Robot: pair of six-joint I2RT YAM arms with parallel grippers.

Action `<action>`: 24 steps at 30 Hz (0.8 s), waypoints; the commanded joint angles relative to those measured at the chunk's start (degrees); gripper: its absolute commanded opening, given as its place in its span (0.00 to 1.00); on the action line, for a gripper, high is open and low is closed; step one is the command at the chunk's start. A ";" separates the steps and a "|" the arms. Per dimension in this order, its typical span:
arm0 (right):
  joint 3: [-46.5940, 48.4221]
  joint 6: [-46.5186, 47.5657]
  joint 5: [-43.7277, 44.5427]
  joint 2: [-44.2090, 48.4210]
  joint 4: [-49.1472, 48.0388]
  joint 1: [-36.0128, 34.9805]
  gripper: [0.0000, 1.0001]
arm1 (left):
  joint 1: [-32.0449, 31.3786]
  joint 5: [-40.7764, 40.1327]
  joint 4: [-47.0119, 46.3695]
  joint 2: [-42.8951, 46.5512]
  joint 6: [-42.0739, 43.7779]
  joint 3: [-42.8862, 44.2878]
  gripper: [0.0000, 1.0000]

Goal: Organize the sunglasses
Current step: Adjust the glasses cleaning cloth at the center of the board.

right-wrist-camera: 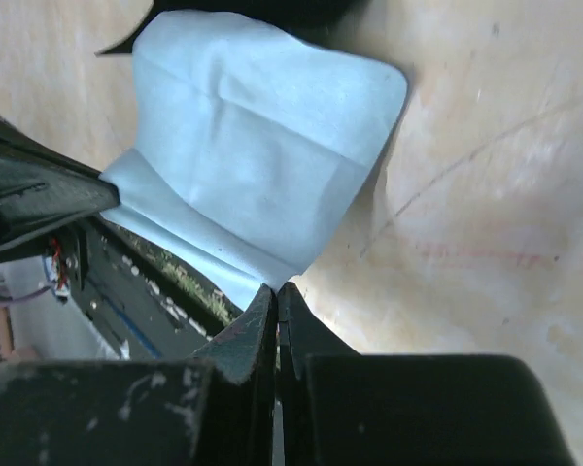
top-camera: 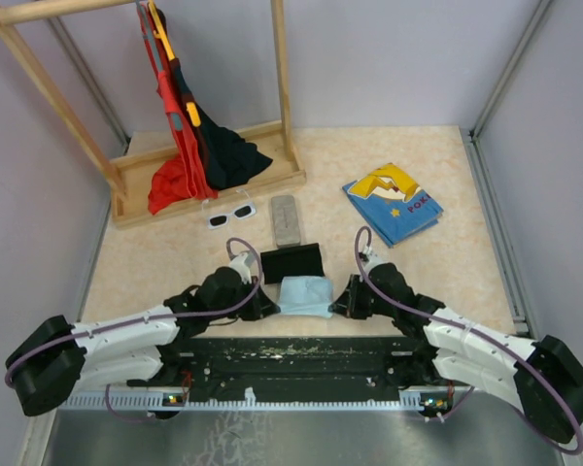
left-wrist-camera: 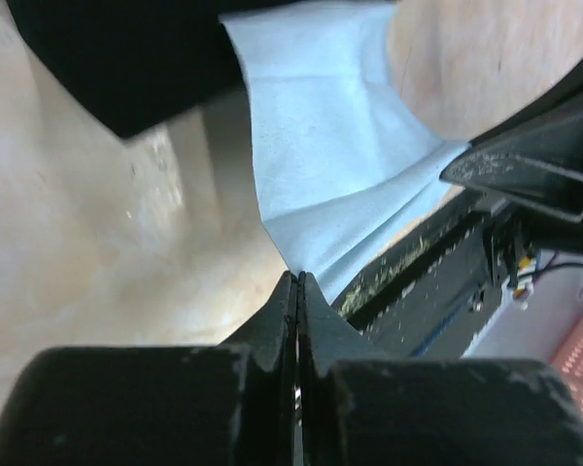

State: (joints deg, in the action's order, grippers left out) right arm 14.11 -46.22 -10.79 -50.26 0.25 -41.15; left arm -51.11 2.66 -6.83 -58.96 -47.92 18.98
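Observation:
The white-framed sunglasses (top-camera: pixel 229 213) lie on the table near the wooden rack, far from both grippers. The thin wire-framed pair is not in view. A light-blue cloth (top-camera: pixel 304 296) lies at the near table edge, in front of a black case (top-camera: pixel 291 262). My left gripper (top-camera: pixel 270 309) is shut on the cloth's near left corner; its jaws (left-wrist-camera: pixel 298 279) pinch the cloth (left-wrist-camera: pixel 321 146). My right gripper (top-camera: pixel 338 306) is shut on the near right corner; its jaws (right-wrist-camera: pixel 275 289) pinch the cloth (right-wrist-camera: pixel 253 146).
A grey oblong case (top-camera: pixel 286 219) lies beside the white sunglasses. A wooden rack (top-camera: pixel 209 184) with red and dark garments stands at the back left. A blue printed folded item (top-camera: pixel 394 202) lies at the back right. The black mounting plate (top-camera: pixel 291 359) runs along the near edge.

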 commanded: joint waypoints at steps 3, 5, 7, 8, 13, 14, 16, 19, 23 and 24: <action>-3.40 -3.26 -2.97 3.14 -5.72 0.47 0.00 | -2.46 2.53 -7.22 0.43 -3.88 -7.68 0.01; -3.56 -3.49 -3.35 3.32 -5.53 0.43 0.00 | -3.43 2.26 -7.69 -0.06 -4.33 -7.96 0.01; -3.51 -3.69 -4.22 2.76 -5.81 0.41 0.00 | -4.59 1.66 -8.07 -0.85 -4.60 -7.78 0.01; -3.53 -3.77 -4.62 2.36 -5.93 0.30 0.00 | -5.13 1.39 -8.19 -1.41 -4.78 -7.48 0.01; -3.62 -3.94 -3.96 1.75 -3.30 -1.35 0.00 | -8.50 -0.79 -7.46 -3.12 -7.32 -7.05 0.01; -3.84 -4.11 -3.34 2.09 -2.49 -1.65 0.00 | -9.21 -1.60 -7.11 -3.12 -8.16 -7.17 0.01; -4.35 -4.42 -2.39 2.65 -0.89 -1.92 0.00 | -10.46 -2.88 -6.65 -3.02 -9.69 -7.71 0.01; -5.10 -4.70 -1.27 3.21 0.91 -2.06 0.00 | -11.68 -4.31 -5.93 -2.75 -11.57 -8.29 0.01; -5.52 -4.93 -0.87 3.42 3.45 -2.19 0.00 | -12.21 -5.34 -5.21 -2.42 -12.61 -8.48 0.01; -5.38 -4.94 -0.74 3.42 4.24 -2.22 0.00 | -12.25 -5.44 -5.21 -2.39 -12.68 -8.39 0.01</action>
State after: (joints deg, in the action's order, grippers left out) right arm 8.60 -51.03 -14.41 -47.70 1.89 -43.16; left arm -62.92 -0.47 -14.11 -61.80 -58.89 11.60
